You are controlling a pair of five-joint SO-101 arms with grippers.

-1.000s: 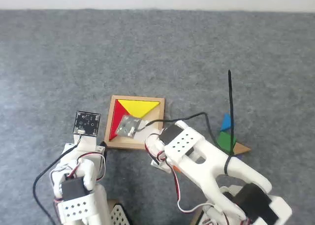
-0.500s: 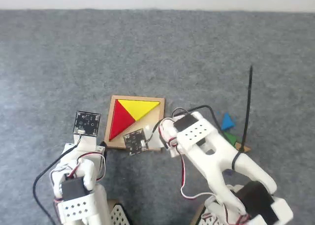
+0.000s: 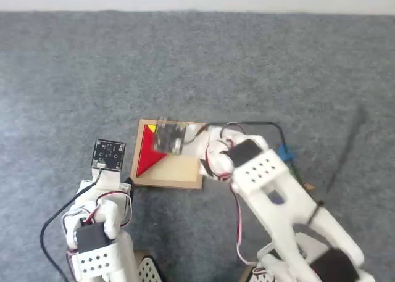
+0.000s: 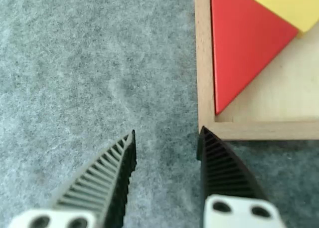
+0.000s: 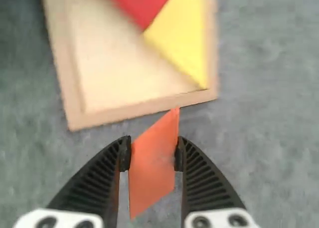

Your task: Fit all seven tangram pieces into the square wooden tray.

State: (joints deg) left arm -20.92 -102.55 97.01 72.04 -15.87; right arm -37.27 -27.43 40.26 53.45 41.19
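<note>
As it hangs beside the tray (image 5: 124, 112), right tool (image 5: 151, 148): clamped on orange piece (image 5: 152, 175).
Left tool (image 4: 168, 134): open, empty.

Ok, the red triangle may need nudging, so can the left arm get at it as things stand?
Probably yes. The left tool is open just off the tray corner, and the red triangle lies right past the rim with nothing between, though it lies flat, so gripping may be harder.

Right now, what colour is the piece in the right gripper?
The piece is orange; clearest in right wrist view.
</note>
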